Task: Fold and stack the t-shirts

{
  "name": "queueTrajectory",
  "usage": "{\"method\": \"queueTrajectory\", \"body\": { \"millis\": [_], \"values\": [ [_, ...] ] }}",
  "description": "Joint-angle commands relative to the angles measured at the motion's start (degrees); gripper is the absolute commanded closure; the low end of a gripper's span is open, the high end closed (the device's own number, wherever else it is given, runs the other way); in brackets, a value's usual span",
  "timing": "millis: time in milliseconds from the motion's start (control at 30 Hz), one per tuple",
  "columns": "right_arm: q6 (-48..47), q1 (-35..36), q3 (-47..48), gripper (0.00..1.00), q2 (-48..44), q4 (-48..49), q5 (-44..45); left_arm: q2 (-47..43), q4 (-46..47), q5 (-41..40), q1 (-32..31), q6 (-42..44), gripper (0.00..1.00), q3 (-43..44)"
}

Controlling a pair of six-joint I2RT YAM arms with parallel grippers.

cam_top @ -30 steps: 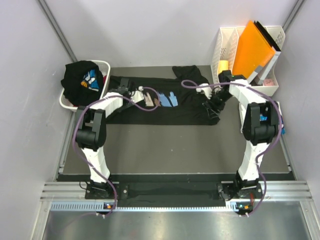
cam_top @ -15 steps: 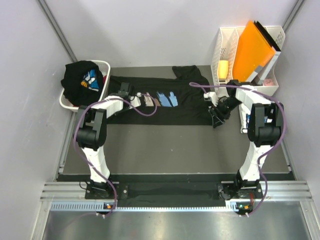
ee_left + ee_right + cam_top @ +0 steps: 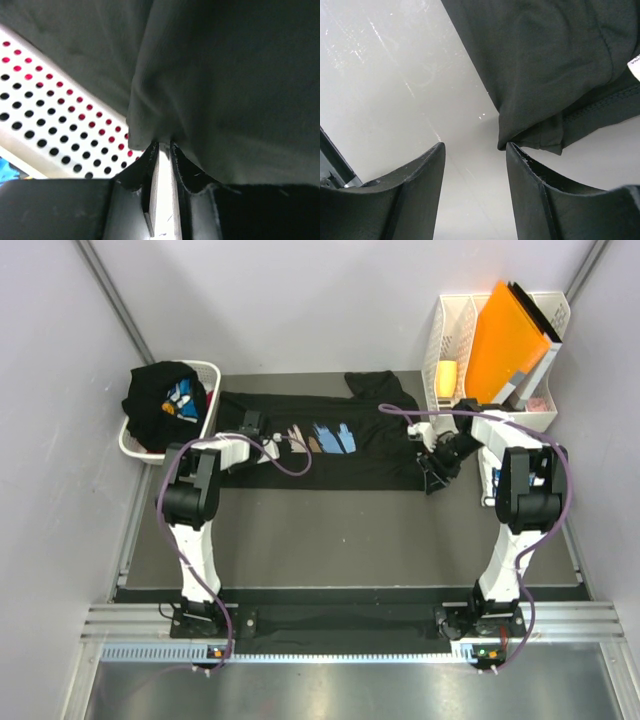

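Looking top-down: the dark surface (image 3: 330, 530) carries one black t-shirt (image 3: 370, 465) spread flat across its far half, long axis running left to right. Its blue/white/tan brush-stroke print faces up near the middle. One sleeve sticks out toward the far edge, right of centre.

A white laundry basket (image 3: 208, 370) sits at the far left corner, just beside the shirt's left end. A bunched black tee (image 3: 155, 400) is piled in it above the rim, with a bit of blue/white print showing.

A white file rack (image 3: 452, 325) stands at the far right corner with an orange folder (image 3: 505, 340) leaning in it.

The left gripper (image 3: 162, 146) is down on the left part of the spread shirt, between basket and print. In the wrist view the jaws are nearly together with a ridge of black cloth pinched between the tips. It looks like a grasp on the shirt, but the view is too close and dark to tell how much is caught. The basket's perforated wall shows behind.

The right gripper (image 3: 475, 147) is at the shirt's near right corner, jaws spread, with only bare surface between them. The doubled-over corner lies right by one fingertip; I can't tell if they touch.
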Motion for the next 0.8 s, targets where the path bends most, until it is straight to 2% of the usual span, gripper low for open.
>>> {"method": "queueTrajectory", "body": {
  "millis": [0, 100, 533, 767],
  "values": [
    [0.0, -0.2, 1.1, 0.48, -1.2, 1.2, -1.9, 1.8, -1.5, 0.8, 0.2, -1.6, 0.86, 2.8],
    [-0.1, -0.2, 1.3, 0.48, -1.2, 1.3, -1.8, 3.5, -1.1, 0.1, 0.3, -1.8, 1.0, 2.9],
    [0.8, -0.2, 0.8, 0.46, 0.0, 2.5, -2.7, 7.2, 1.1, -3.2, 0.8, -0.5, 1.0, 3.9],
    [3.5, -0.2, 0.2, 0.46, -0.1, 7.1, -0.5, 8.2, 2.8, -5.7, 1.0, 1.9, 1.0, 3.6]
  ]
}}
